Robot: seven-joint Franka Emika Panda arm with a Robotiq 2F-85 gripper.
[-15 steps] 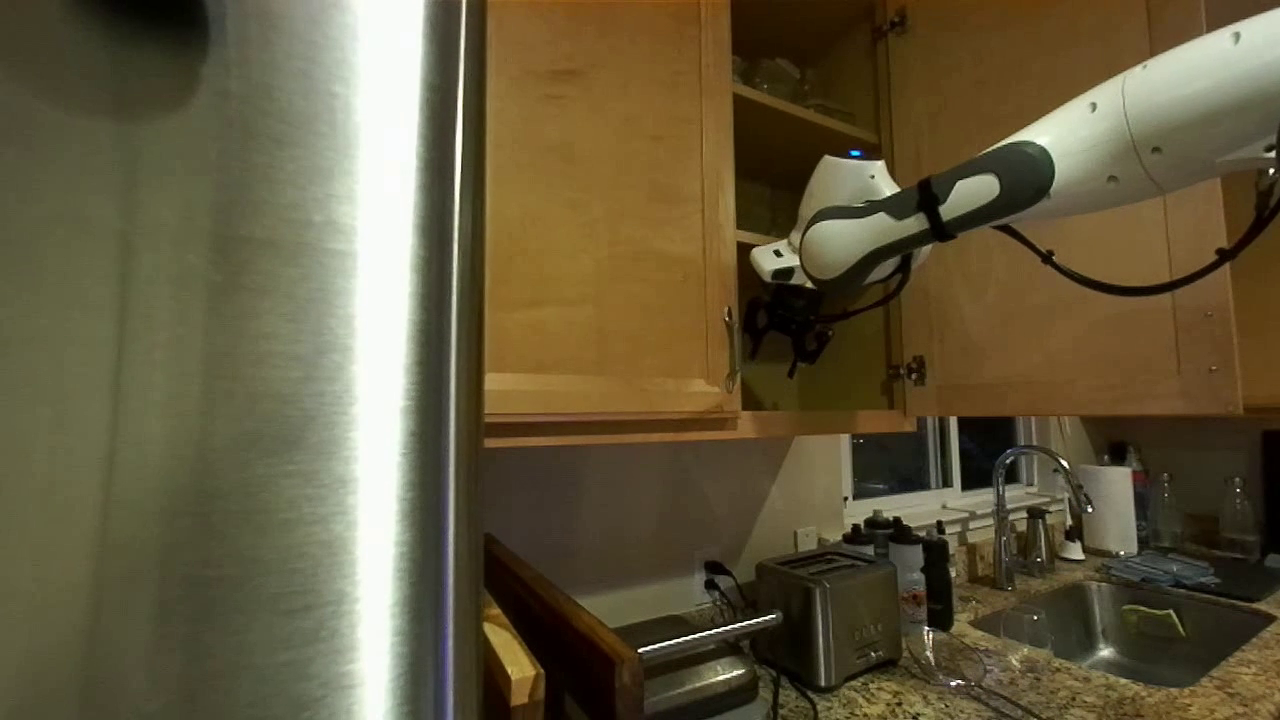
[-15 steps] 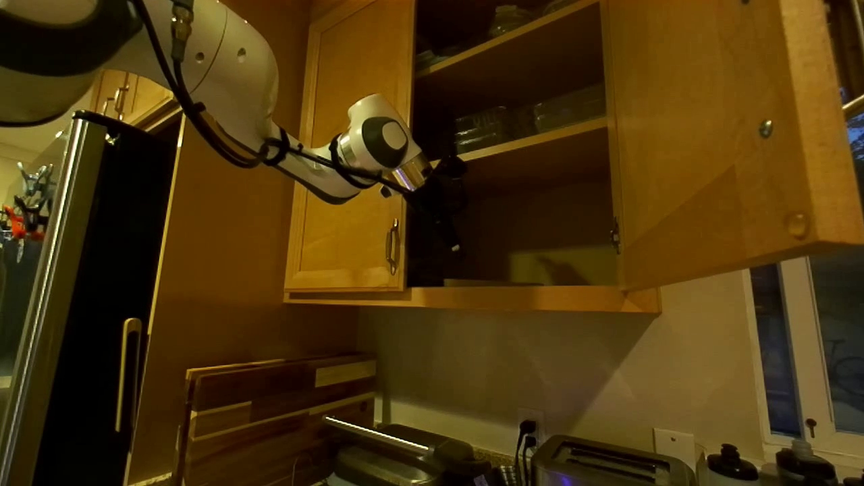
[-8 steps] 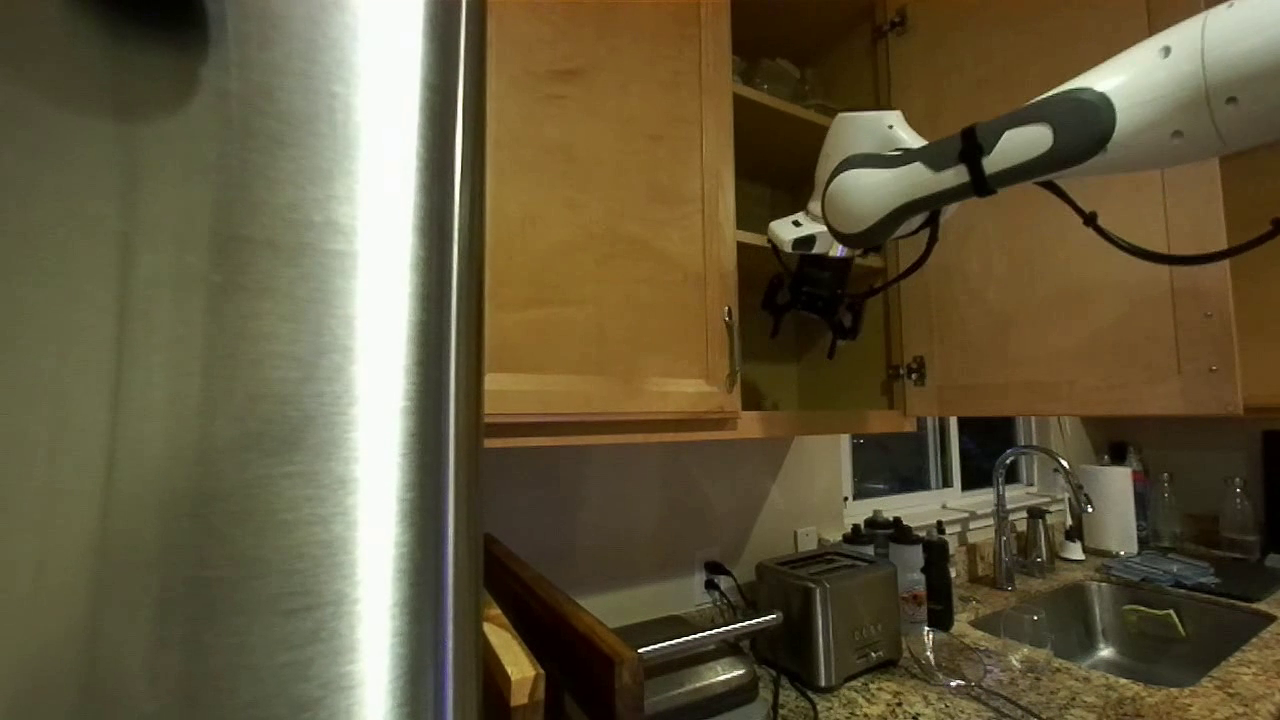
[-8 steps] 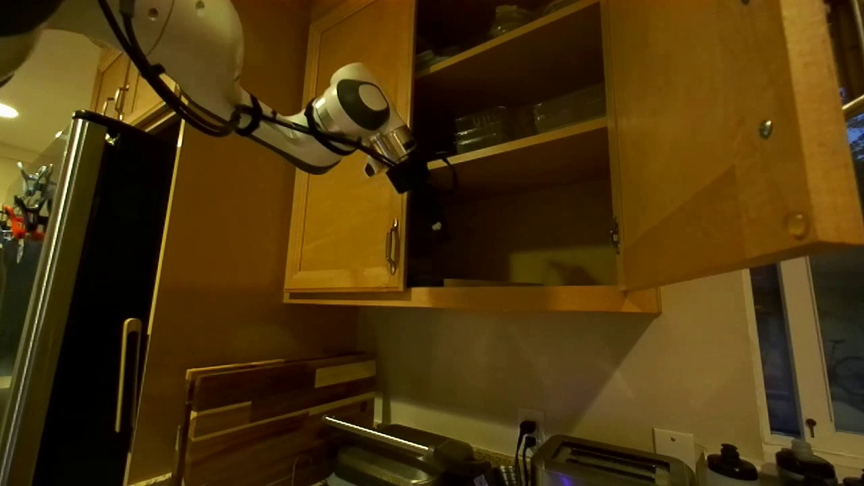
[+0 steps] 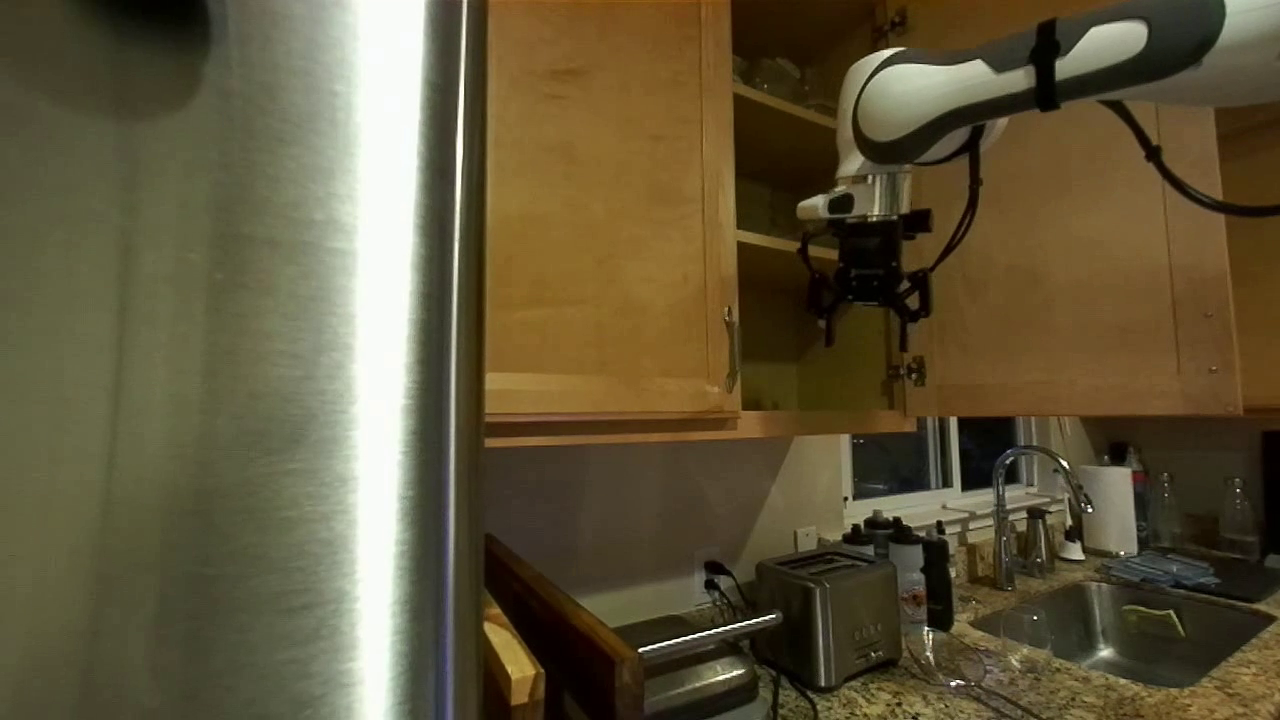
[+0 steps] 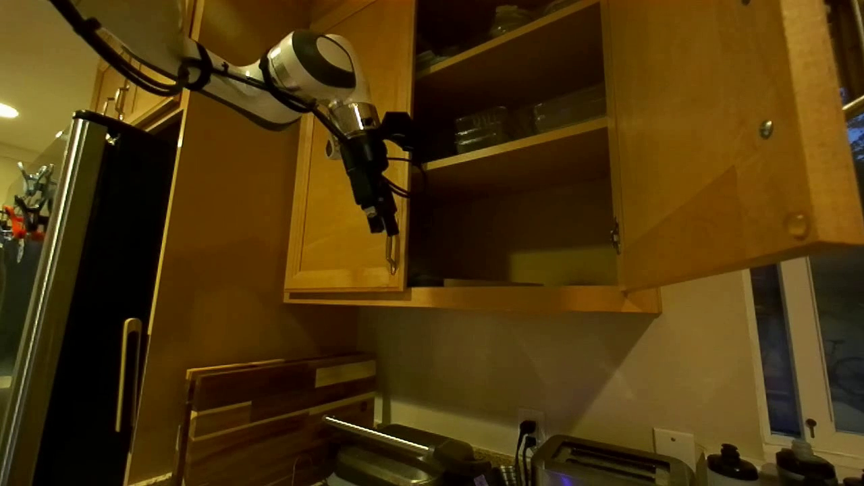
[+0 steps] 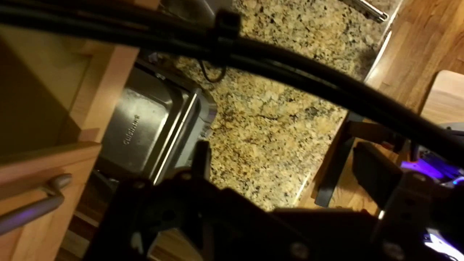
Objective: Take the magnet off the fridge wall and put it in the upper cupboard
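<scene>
1. My gripper (image 5: 866,338) points down outside the upper cupboard (image 6: 574,299), its fingers (image 7: 201,159) spread apart with nothing between them; I judge they need no squeezing now.
2. The handle (image 7: 32,213) on the closed door (image 6: 331,202) looks near, so I should back straight away before turning.
3. A pale strip, which I take for the magnet (image 6: 493,283), lies at the cupboard's bottom by the front edge; placing looks done, so I should not brush it.
4. The open door (image 6: 709,148) deserves a wide berth.
5. The fridge wall (image 5: 250,400) needs no visit.
</scene>
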